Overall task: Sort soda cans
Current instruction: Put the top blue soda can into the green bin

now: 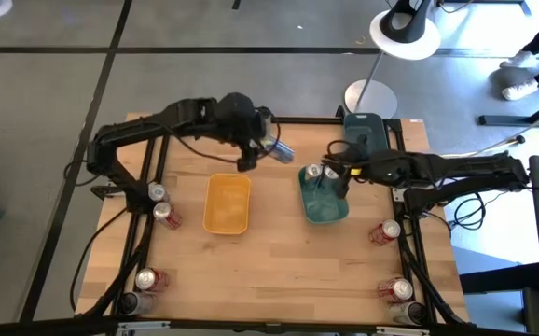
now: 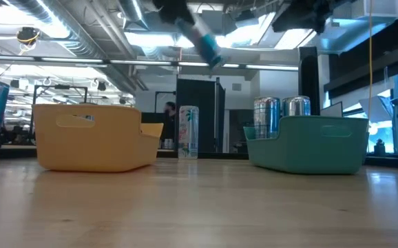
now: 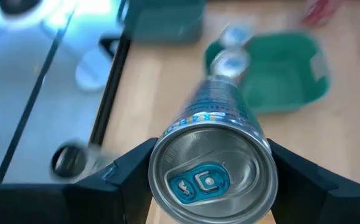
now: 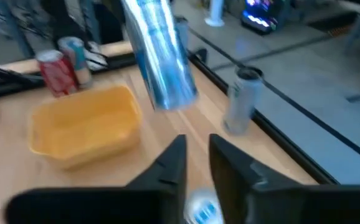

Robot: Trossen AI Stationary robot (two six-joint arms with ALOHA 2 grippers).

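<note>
Silver-teal can clamped lengthwise in the left pincer, aloft between yellow tray and teal tray.

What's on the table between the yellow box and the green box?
Nothing lies there: bare wood separates the yellow tray and teal tray in the high view. In the low view, a tall can shows in that gap, standing farther back.

Glossy metal can, matt wooden table.
</note>
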